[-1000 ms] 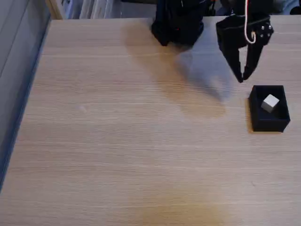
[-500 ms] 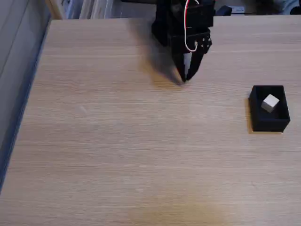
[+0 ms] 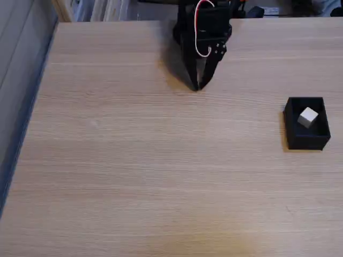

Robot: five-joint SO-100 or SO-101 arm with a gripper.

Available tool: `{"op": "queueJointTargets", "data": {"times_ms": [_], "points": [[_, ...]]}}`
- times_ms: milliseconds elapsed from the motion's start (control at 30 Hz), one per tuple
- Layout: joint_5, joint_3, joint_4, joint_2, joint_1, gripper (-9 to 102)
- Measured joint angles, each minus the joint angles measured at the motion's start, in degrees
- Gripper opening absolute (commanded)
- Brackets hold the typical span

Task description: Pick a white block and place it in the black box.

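Wood-grain table (image 3: 134, 160) | white cube (image 3: 308, 116) in matte black box (image 3: 305, 140) | claw (image 3: 197, 87) closed, empty

A broad light-wood table (image 3: 134, 171) with fine horizontal grain filled the fixed view, its surface bare except for the black box with the white cube on the right and faint shading near the far edge. A grey strip of floor or wall (image 3: 16, 80) ran along the table's left side. Pale, blurred shapes (image 3: 102, 9) lined the background beyond the far edge.
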Motion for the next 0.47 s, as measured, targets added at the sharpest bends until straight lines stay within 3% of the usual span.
{"op": "queueJointTargets", "data": {"times_ms": [467], "points": [[1.67, 0.18, 0.79, 0.35, 1.58, 0]]}}
